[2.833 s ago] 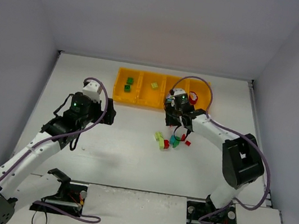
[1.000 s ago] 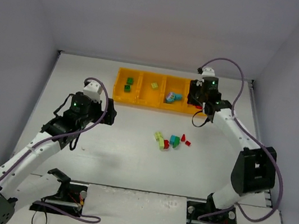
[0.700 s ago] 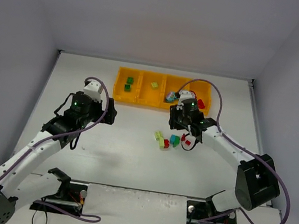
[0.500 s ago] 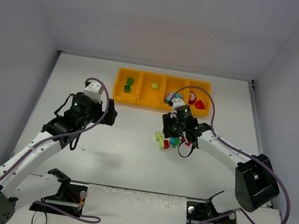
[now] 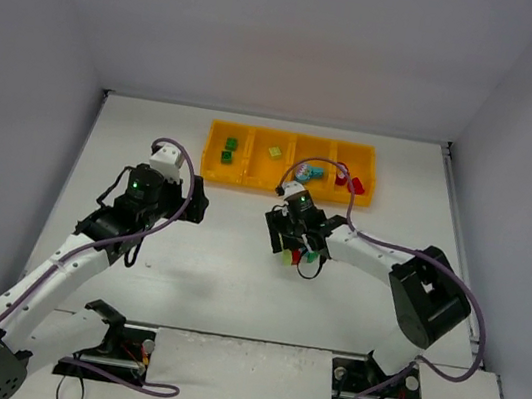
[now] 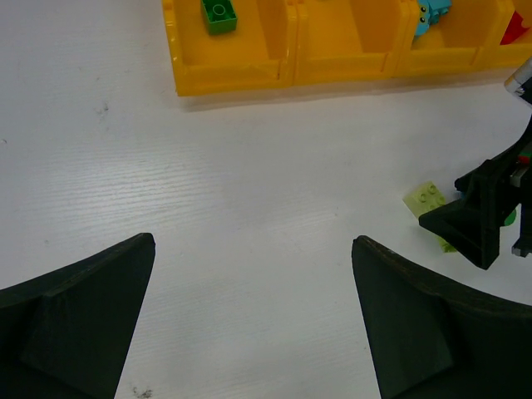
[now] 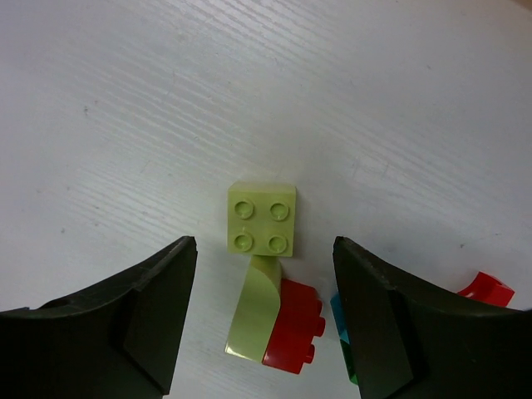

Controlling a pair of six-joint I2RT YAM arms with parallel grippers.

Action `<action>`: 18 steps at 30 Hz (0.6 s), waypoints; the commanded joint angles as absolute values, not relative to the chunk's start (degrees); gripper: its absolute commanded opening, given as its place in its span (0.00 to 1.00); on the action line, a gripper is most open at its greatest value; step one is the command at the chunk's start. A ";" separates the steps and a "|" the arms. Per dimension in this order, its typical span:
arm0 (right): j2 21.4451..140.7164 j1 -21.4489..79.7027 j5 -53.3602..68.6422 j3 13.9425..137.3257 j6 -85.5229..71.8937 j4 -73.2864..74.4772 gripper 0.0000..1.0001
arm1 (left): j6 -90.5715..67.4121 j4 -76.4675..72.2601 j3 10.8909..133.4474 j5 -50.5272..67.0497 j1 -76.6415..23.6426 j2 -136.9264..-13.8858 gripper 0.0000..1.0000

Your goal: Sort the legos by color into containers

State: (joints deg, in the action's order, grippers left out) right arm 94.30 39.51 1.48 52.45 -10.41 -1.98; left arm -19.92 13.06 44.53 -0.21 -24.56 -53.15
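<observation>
The orange-yellow tray (image 5: 245, 178) lies at the back with four compartments: two dark green bricks (image 5: 228, 149), a lime brick (image 5: 276, 151), teal pieces (image 5: 309, 173) and red pieces (image 5: 354, 185). My right gripper (image 5: 289, 249) is open and low over the loose pile. In the right wrist view its jaws (image 7: 264, 249) straddle a square lime brick (image 7: 263, 218), a lime curved piece (image 7: 256, 317) and a red brick (image 7: 295, 326); a teal piece (image 7: 339, 314) and a red piece (image 7: 486, 288) lie beside the right finger. My left gripper (image 5: 195, 198) is open and empty (image 6: 253, 241).
In the left wrist view the tray's front wall (image 6: 241, 75) is ahead, with a green brick (image 6: 219, 15) inside. The right gripper's black fingers (image 6: 478, 220) and a lime brick (image 6: 426, 199) show at the right. Grey walls enclose the white table.
My right gripper has swung from the tray's rightmost compartment back down to the pile and now stands open over the lime pieces. The left arm has not moved.
</observation>
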 commanded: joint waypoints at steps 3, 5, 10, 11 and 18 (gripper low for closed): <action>96.76 40.60 -2.98 56.34 -12.13 -3.60 0.63 | -20.04 10.37 47.20 -0.26 -24.08 -52.56 0.97; 97.90 40.61 -3.16 56.51 -12.04 -3.69 0.62 | -20.04 10.46 47.20 -0.26 -24.17 -52.65 0.97; 99.66 41.13 -3.43 57.39 -11.51 -4.13 0.50 | -20.04 10.37 47.20 -0.44 -24.17 -52.56 0.97; 99.75 41.22 -3.51 57.48 -11.43 -4.22 0.48 | -20.04 10.37 47.20 -0.35 -24.08 -52.56 0.97; 98.88 41.75 -4.66 60.02 -9.67 -4.75 0.00 | -19.95 10.46 47.29 -0.44 -24.08 -52.47 0.97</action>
State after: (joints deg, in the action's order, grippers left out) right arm 100.64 41.21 -2.31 56.07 -10.61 -2.59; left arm -19.92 13.08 44.53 -0.23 -24.56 -53.15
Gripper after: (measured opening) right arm 0.319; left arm 0.974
